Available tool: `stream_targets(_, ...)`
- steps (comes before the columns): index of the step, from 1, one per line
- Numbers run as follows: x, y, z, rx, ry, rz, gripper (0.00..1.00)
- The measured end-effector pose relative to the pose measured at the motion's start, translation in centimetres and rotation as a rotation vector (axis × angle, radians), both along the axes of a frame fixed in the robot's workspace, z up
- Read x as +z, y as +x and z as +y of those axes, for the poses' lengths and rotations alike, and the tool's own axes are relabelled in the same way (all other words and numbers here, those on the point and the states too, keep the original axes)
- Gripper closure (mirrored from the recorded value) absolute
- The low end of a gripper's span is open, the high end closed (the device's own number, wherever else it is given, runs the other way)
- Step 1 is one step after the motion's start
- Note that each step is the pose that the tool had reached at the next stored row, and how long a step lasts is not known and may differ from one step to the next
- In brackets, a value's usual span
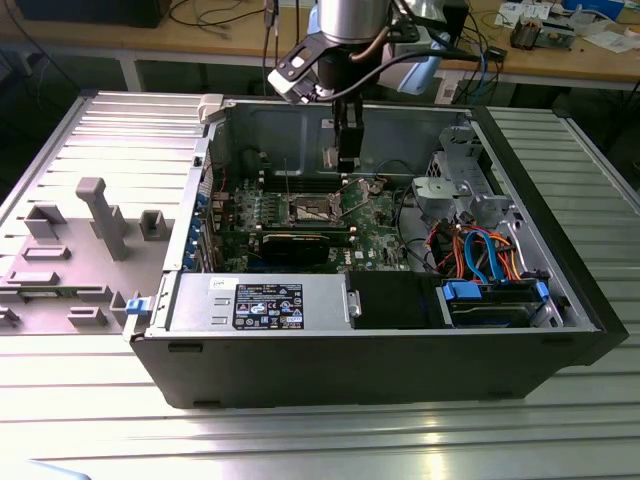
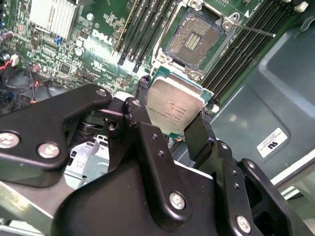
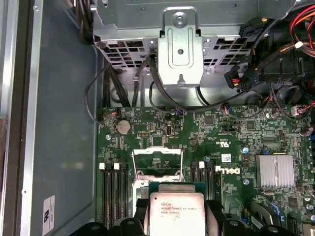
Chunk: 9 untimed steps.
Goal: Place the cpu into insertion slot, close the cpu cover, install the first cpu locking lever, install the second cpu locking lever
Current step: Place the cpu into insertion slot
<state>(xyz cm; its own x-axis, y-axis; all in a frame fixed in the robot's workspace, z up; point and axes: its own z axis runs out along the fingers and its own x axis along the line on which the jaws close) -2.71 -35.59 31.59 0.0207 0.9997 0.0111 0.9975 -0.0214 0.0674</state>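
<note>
Single arm (image 1: 350,20) hanging down from above, wrist vertical, claw (image 2: 173,112) pointing downward, fingers (image 2: 198,135) clamped on the cpu (image 2: 174,101)

support: ribbed metal table (image 1: 330,440) | on it: open computer case (image 1: 400,365), grey moulded tray (image 1: 120,150)

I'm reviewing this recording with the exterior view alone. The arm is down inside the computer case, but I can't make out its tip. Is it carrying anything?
Observer: Yes. In the second wrist view the pincer is shut on the chip, clamped by two opposite edges.
Operator: Is it seated yet?
Observer: No. That same view shows the socket bare, its dark centre exposed, with the chip held apart from it.
Operator: Is anything lying over the opening?
Observer: No. In the first wrist view the cover is swung open, its frame off the socket.
</note>
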Motion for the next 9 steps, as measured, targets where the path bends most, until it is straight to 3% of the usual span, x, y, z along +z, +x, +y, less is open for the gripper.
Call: stream_targets(9, -0.03, 0.0, 0.0, -0.006, -0.0001, -0.0001, 0.46)
